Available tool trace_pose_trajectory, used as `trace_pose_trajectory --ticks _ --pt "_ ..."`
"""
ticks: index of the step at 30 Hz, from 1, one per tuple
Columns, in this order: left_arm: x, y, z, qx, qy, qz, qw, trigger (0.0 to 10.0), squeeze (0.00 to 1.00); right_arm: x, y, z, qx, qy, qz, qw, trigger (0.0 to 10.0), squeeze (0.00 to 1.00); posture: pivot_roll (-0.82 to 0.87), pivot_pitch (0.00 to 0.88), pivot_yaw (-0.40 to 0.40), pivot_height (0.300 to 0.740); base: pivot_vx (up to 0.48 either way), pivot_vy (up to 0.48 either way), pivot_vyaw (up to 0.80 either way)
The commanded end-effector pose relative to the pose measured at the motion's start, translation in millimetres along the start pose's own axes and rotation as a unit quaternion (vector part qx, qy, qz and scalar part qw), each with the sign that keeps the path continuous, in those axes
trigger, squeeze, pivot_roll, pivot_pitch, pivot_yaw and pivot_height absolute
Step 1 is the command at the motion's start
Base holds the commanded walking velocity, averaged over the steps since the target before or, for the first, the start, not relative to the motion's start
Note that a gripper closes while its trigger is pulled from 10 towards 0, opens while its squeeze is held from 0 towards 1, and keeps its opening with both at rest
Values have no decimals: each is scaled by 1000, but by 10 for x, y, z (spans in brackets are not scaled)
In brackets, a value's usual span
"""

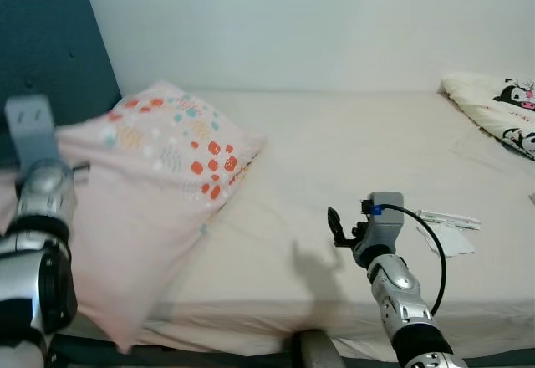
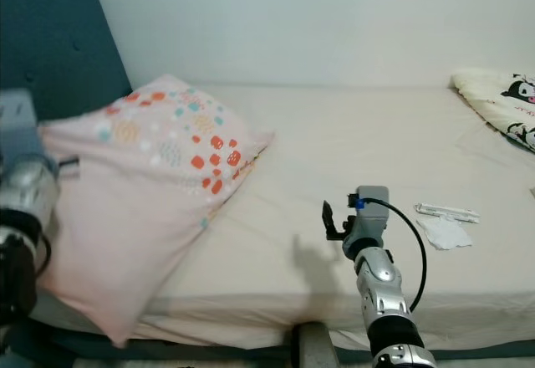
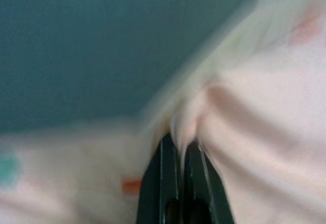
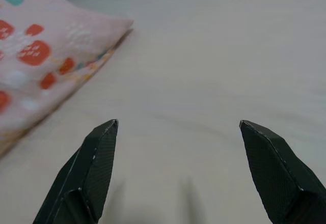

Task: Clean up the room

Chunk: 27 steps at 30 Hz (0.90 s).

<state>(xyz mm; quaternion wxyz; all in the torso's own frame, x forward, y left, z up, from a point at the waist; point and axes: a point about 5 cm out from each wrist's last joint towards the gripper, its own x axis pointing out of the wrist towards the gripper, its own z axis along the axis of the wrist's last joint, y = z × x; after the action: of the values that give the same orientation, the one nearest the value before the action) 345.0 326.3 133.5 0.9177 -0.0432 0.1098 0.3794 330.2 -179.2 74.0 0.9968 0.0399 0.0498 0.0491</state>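
Observation:
A pink pillow (image 1: 159,176) with red and teal dots lies at the head of the bed, leaning toward the teal headboard (image 1: 50,50). My left gripper (image 3: 179,147) is shut on a fold of the pillow's fabric at its left edge, close to the headboard. My right gripper (image 4: 178,147) hovers open over the bare sheet in the middle of the bed (image 1: 351,150), with the pillow's corner (image 4: 61,46) ahead of it and nothing between its fingers. In the left eye view the right gripper (image 1: 338,227) is low over the front half of the mattress.
A crumpled white tissue (image 1: 447,241) and a thin white wrapper (image 1: 447,217) lie on the sheet to the right of my right arm. A cream blanket with cartoon prints (image 1: 501,109) sits at the far right. A white wall runs behind the bed.

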Motion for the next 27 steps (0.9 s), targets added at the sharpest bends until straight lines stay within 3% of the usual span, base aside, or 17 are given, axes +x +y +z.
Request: trace_pose_trajectory --ticks 1,3,4,6,9,10,11,12,13,15,16,18,19,20,22,23,27 --pt "-77 79 -434 -27 82 33 996 0 0 -3 97 -15 0 0 18 1000 10000 0 -57 24 4 581 0 0 0" --pt "-157 110 -698 -33 122 46 991 0 0 -10 148 -31 3 0 25 1000 10000 0 -55 28 7 581 0 0 0" --pt "-157 110 -698 -33 122 46 991 0 0 -10 148 -31 3 0 25 1000 10000 0 -55 28 7 581 0 0 0" --pt "-232 105 -886 -35 146 47 988 0 0 -13 187 -45 3 1 30 1000 10000 0 -55 29 8 581 0 0 0" --pt "-345 -17 -1087 -94 182 14 979 0 0 -11 231 -49 4 1 36 999 10000 0 -55 31 10 581 0 0 0" --pt "-368 -143 -1058 -117 173 -23 978 4627 0 -8 239 -44 4 0 37 999 10000 0 -56 31 10 581 0 0 0" --pt "-397 -332 -979 -143 152 -79 975 8471 0 -4 246 -38 4 -1 38 999 10000 0 -57 32 11 581 0 0 0" --pt "-397 -332 -979 -143 152 -79 975 8471 0 -4 246 -38 4 -1 38 999 10000 0 -57 32 11 581 0 0 0" --pt "-407 -405 -935 -147 142 -99 974 10000 0 -4 246 -35 4 -2 39 999 10000 0 -57 32 11 581 0 0 0" --pt "-429 -529 -859 -157 130 -126 971 10000 0 -5 244 -29 4 -3 39 999 10000 0 -58 32 11 581 0 0 0" --pt "-437 -565 -838 -163 128 -131 969 9294 0 -8 243 -28 5 -4 39 999 10000 0 -58 32 11 581 0 0 0" --pt "-442 -586 -827 -168 128 -134 968 9294 0 -10 243 -27 5 -4 39 999 10000 0 -58 32 11 581 0 0 0" --pt "-445 -595 -823 -174 130 -130 967 4824 0 -14 244 -27 5 -4 39 999 10000 0 -58 32 11 581 0 0 0" --pt "-451 -609 -820 -181 132 -128 966 8314 0 -17 245 -28 4 -5 39 999 10000 0 -58 32 11 581 0 0 0" --pt "-454 -617 -820 -187 132 -128 965 8314 0 -20 245 -28 4 -5 39 999 10000 0 -58 32 11 581 0 0 0" --pt "-468 -648 -817 -189 132 -135 964 10000 0 -23 243 -28 5 -5 38 999 10000 0 -66 31 18 581 0 0 0" --pt "-481 -680 -802 -180 124 -143 965 10000 0 -26 241 -27 5 -6 37 999 10000 0 -69 32 20 581 0 0 0"
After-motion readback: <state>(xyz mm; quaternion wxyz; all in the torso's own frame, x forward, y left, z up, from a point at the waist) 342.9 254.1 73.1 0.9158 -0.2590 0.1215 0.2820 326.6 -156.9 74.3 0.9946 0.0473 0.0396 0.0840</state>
